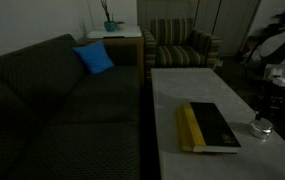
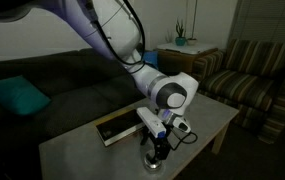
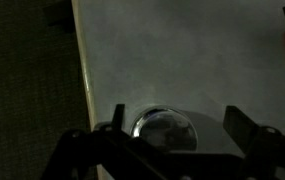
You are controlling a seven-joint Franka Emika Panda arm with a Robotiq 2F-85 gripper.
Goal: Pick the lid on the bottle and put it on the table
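The hand [image 3: 172, 128] is spread open, its 2 fingers [image 3: 240, 122] standing on either side of the bottle [image 2: 158, 160] with a gap visible at least on one side. It hangs right above the bottle's round top, the arm reaching down beside the book [image 2: 122, 126]. In the wrist view a shiny domed shape sits between the fingers. This is the top of the bottle with the lid [image 3: 154, 122] on it, though the dim light does not let me tell cap from glass. The bottle stands upright on the table [image 1: 172, 95], just beside the book, off the side away from the book's yellow spine and near the table's edge. The book lies flat on the table. Beyond the book's spine side, past the table's long edge, is a dark sofa [image 1: 52, 100] with 2 blue cushions [image 1: 94, 58]. Further from the book, past the table's far end, stands a striped armchair [image 1: 182, 45].
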